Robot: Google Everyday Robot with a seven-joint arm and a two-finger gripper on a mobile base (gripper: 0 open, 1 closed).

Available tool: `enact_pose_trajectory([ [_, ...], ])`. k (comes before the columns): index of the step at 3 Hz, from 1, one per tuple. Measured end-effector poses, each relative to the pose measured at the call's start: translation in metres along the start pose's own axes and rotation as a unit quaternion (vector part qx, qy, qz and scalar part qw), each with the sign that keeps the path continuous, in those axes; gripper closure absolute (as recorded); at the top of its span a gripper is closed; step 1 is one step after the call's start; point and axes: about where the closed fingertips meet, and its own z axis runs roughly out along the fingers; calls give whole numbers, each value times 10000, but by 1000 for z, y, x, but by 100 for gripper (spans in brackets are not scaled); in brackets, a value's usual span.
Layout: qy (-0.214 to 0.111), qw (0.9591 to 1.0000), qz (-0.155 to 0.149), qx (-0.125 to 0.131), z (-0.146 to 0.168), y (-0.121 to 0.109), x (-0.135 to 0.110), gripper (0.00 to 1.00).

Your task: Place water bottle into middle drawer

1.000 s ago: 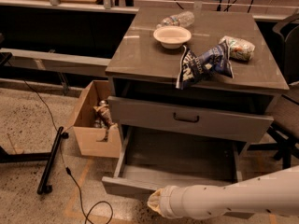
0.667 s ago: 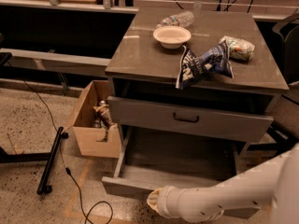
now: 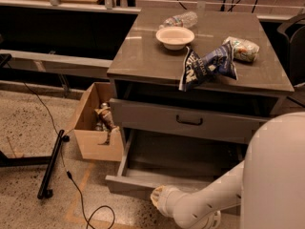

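The water bottle (image 3: pixel 180 20) lies on its side at the back of the grey cabinet top (image 3: pixel 143 61), just behind the white bowl (image 3: pixel 175 36). The drawer with the black bar handle (image 3: pixel 189 120) is nearly closed. Below it the middle drawer (image 3: pixel 136 184) is pulled far out, and its inside looks empty. My white arm reaches in from the lower right. My gripper (image 3: pixel 156 198) is at the front edge of that open drawer, low and far from the bottle.
A dark blue chip bag (image 3: pixel 207 66) and a pale snack bag (image 3: pixel 243 49) lie on the cabinet top. An open cardboard box (image 3: pixel 95 137) of items stands left of the cabinet. A black pole (image 3: pixel 51 163) and a cable (image 3: pixel 76 190) lie on the floor.
The arm's bulky upper part has come up to fill the lower right of the view. The wrist stays at the open drawer's front. The bottle has not moved, but the open drawer has slid in slightly.
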Motion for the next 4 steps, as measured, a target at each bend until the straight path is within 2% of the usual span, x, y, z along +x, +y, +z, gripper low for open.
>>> enact_pose_trajectory([
  [2,161,9976,34,665,22,-49,4,100],
  [4,332,9931,-95,1124,41,-106,13,100],
])
